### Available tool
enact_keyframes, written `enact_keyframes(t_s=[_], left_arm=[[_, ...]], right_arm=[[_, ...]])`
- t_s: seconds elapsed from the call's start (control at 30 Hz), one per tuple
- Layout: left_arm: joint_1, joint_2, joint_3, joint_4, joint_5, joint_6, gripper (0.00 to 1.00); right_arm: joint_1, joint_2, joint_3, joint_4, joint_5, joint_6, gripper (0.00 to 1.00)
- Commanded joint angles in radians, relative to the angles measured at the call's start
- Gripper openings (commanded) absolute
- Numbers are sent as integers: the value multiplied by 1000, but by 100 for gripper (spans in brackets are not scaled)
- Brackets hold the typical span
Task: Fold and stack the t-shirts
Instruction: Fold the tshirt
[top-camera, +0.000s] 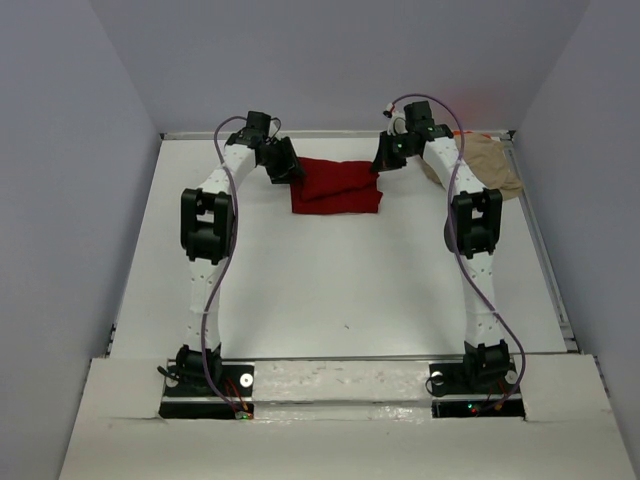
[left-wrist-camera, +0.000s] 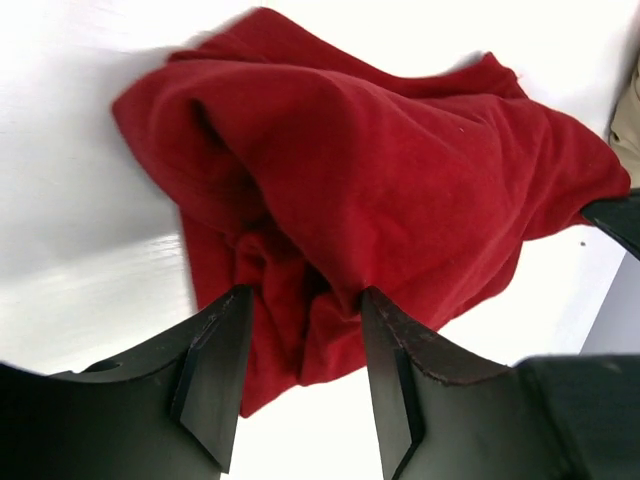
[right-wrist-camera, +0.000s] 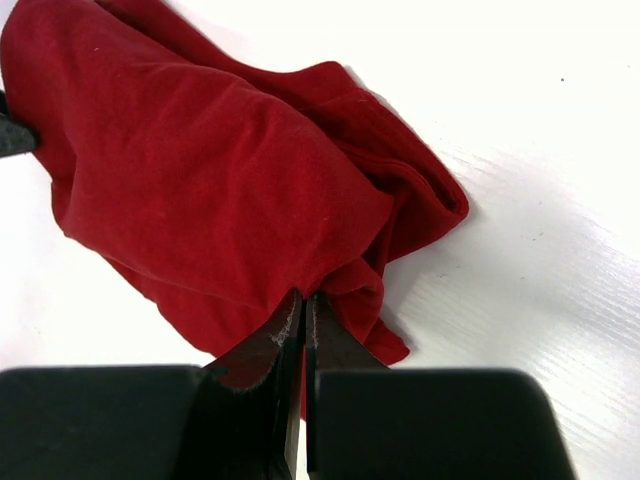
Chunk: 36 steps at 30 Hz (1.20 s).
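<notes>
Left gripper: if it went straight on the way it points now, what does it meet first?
The dark red t-shirt: its bunched folds sit right ahead of the left gripper, partly between its open jaws. Depth is unclear, so it may already touch. The white table lies beneath.

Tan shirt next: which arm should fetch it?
Right. The tan shirt lies in the far right corner, just beyond the right gripper; the left gripper, jaws open, is across the red shirt. The right seems pinched on the red shirt's edge, so it must release first.
</notes>
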Motion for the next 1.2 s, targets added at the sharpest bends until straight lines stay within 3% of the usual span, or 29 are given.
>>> enact_keyframes(t_s=[0.0, 0.07, 0.37, 0.47, 0.5, 0.53, 0.97, 1.17], left_arm=[[8, -1, 64, 21, 2, -4, 55], [8, 19, 81, 27, 16, -15, 48], [-10, 64, 125, 66, 73, -57, 45], [-16, 65, 125, 70, 76, -61, 23], [-18, 65, 124, 70, 76, -61, 2], [-19, 62, 116, 72, 74, -60, 0], [-44, -132, -29, 96, 39, -20, 0], [-76, -284, -124, 85, 7, 5, 0]], right_arm=[[3, 6, 9, 31, -20, -15, 0], [3, 6, 4, 31, -15, -18, 0], [3, 3, 3, 31, -9, -18, 0], [3, 9, 7, 29, -15, -17, 0], [3, 11, 9, 29, -12, -15, 0], [3, 11, 9, 26, -12, -14, 0], [3, -7, 1, 36, 15, -3, 0], [33, -142, -131, 65, 101, -24, 0]])
